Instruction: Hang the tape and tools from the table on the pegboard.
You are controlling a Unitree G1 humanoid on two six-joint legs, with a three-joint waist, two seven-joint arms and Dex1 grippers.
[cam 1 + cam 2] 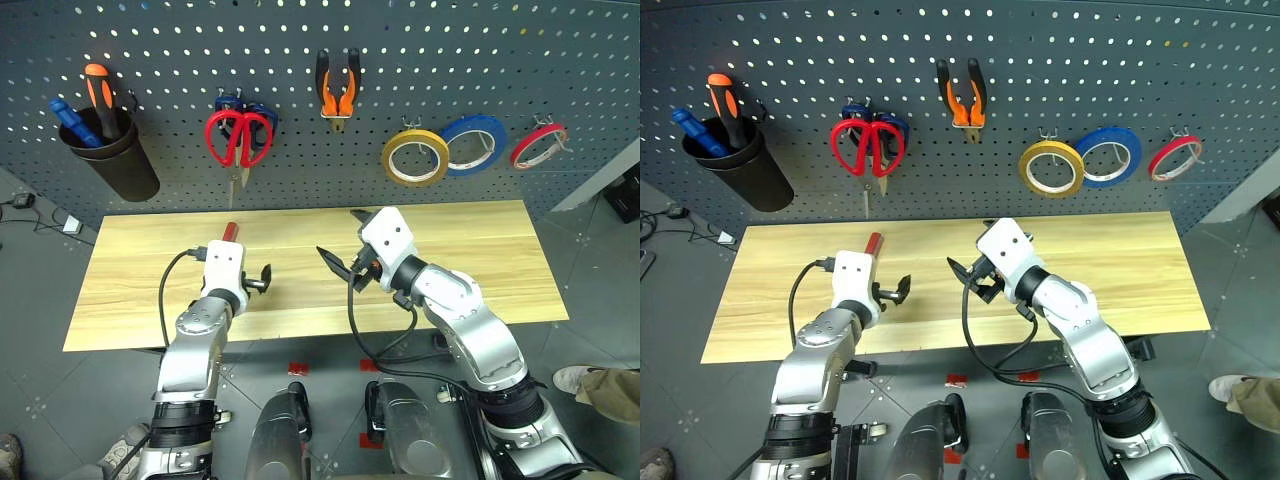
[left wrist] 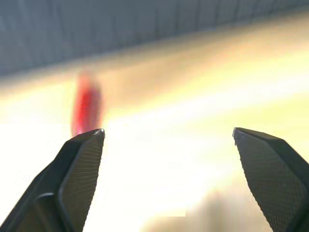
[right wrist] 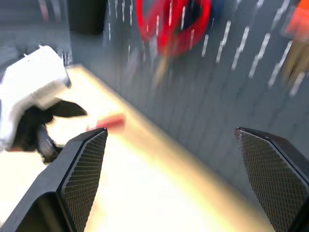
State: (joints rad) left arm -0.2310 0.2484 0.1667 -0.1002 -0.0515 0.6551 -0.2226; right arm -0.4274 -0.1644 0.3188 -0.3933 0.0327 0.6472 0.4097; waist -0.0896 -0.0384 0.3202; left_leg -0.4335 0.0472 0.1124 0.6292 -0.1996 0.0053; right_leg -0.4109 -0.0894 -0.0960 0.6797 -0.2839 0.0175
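The red-handled screwdriver [image 1: 873, 243] lies on the light-wood tabletop [image 1: 1120, 260] near its far edge, just below the pegboard [image 1: 1040, 60]; only the handle end shows beyond the left wrist housing. The left pincer [image 2: 169, 140] sits low over the tabletop with its two black fingers [image 2: 79, 169] spread wide and nothing between them; in the left wrist view the red handle appears just past one fingertip, apart from it. The right pincer [image 1: 340, 262] hovers above the middle of the tabletop, pointing toward the left arm, fingers likewise wide apart and empty.

On the pegboard, the red-handled scissors [image 1: 240, 138] hang from a hook with blades pointing down, in front of the blue-handled scissors [image 1: 228, 101]. To their right the orange-and-black pliers [image 1: 338, 92] hang with jaws downward. Further right the yellow-tan tape ring [image 1: 415, 157] hangs on a hook, its edge overlapping the blue tape roll [image 1: 474, 143], with the red tape roll [image 1: 538, 145] well apart on its own hook. At the left of the board a dark cup [image 1: 115, 158] holds the orange-and-black screwdriver [image 1: 103, 95] and a blue-handled tool [image 1: 72, 121].
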